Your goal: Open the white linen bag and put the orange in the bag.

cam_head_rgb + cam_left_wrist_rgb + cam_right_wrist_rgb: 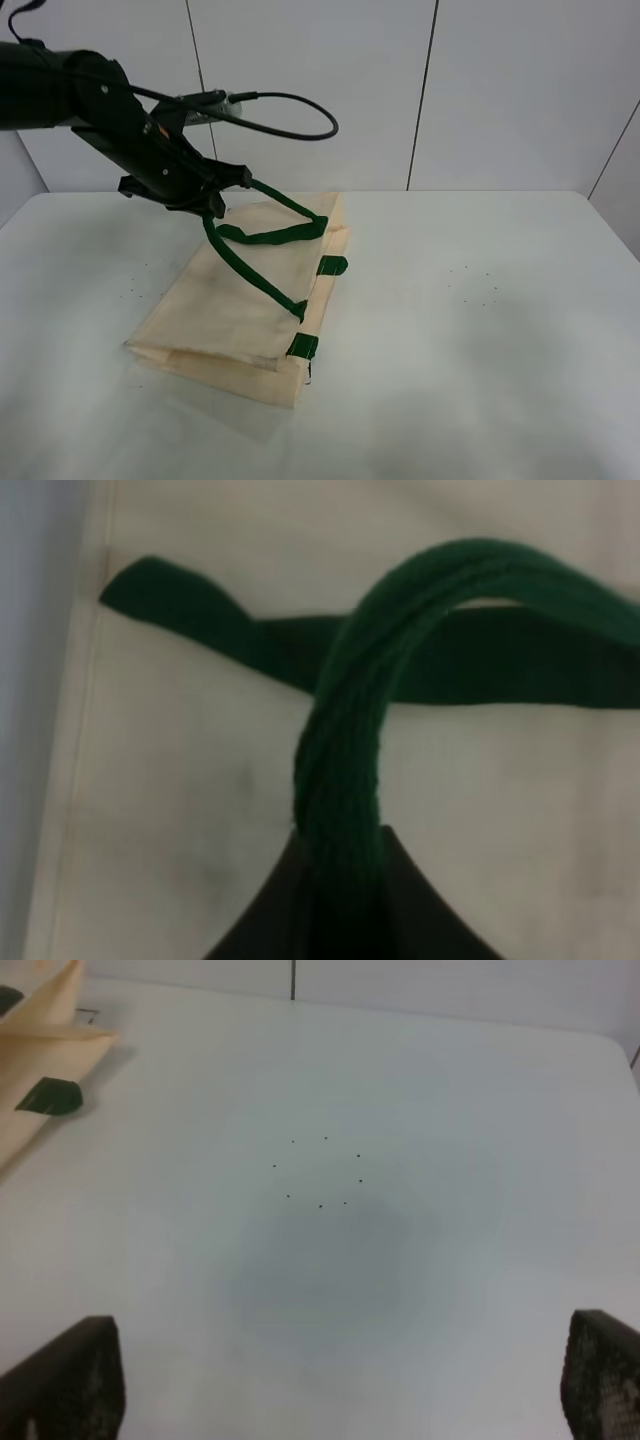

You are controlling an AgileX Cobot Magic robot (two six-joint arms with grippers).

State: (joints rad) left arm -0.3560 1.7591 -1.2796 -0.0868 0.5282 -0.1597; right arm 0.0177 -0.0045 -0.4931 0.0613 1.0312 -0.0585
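Note:
The white linen bag (230,310) lies flat on the table, left of centre. My left gripper (215,195) is shut on one dark green strap handle (250,270) and holds it above the bag's far end. In the left wrist view the strap (340,780) runs up out of the jaws over the cream cloth (200,810), with the other handle (480,670) lying flat behind it. My right gripper (340,1380) is open and empty over bare table; it is out of the exterior high view. A corner of the bag (40,1050) with a green tab (48,1095) shows there. The orange is out of view.
The white table (480,330) carries small dark specks (320,1175) on its right half. A black cable (290,115) loops above the left arm. White wall panels stand behind the table's far edge.

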